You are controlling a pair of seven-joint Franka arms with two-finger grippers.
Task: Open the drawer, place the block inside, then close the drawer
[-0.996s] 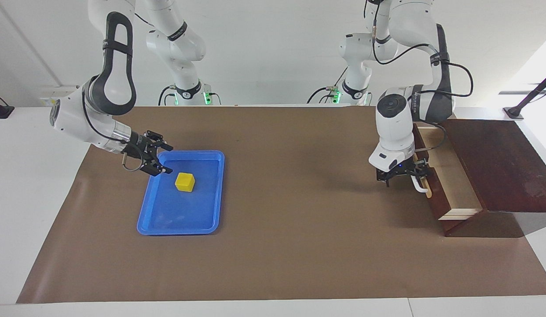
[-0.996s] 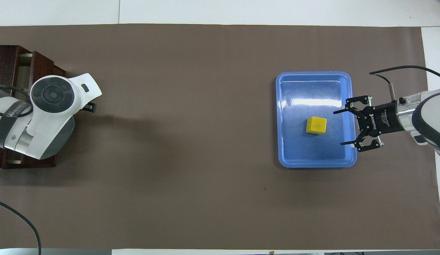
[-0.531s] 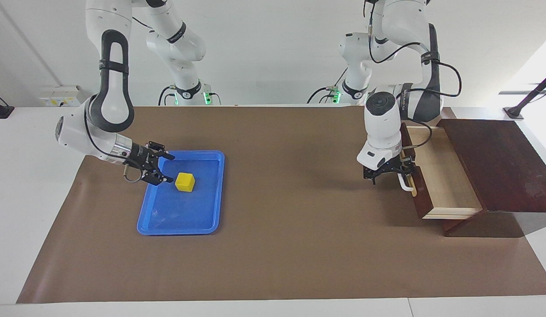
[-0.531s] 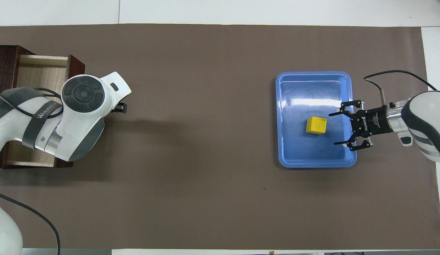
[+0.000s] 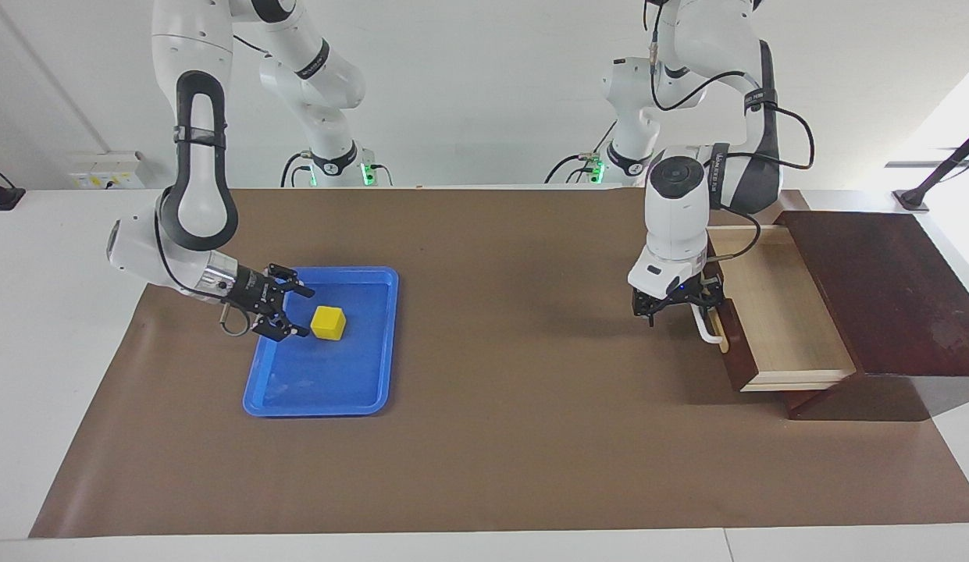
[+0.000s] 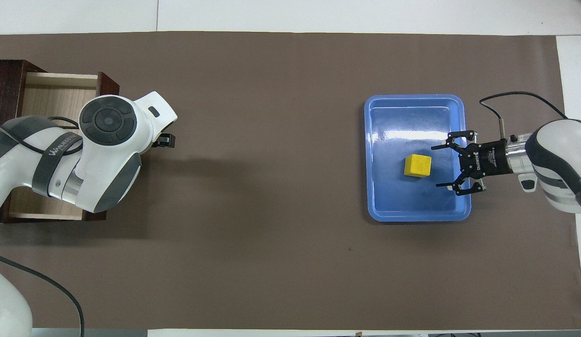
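Facing view: my left tool [image 5: 682,303], at the handle, has drawn the drawer [image 5: 781,312] well out; its grip I cannot tell. My right tool [image 5: 290,311], spread wide, has closed in just beside the block [image 5: 328,322] in the blue tray [image 5: 351,394].

the right hand [image 6: 441,165] body reads "robotiq"; the left arm [image 6: 51,150] band bears unclear lettering.
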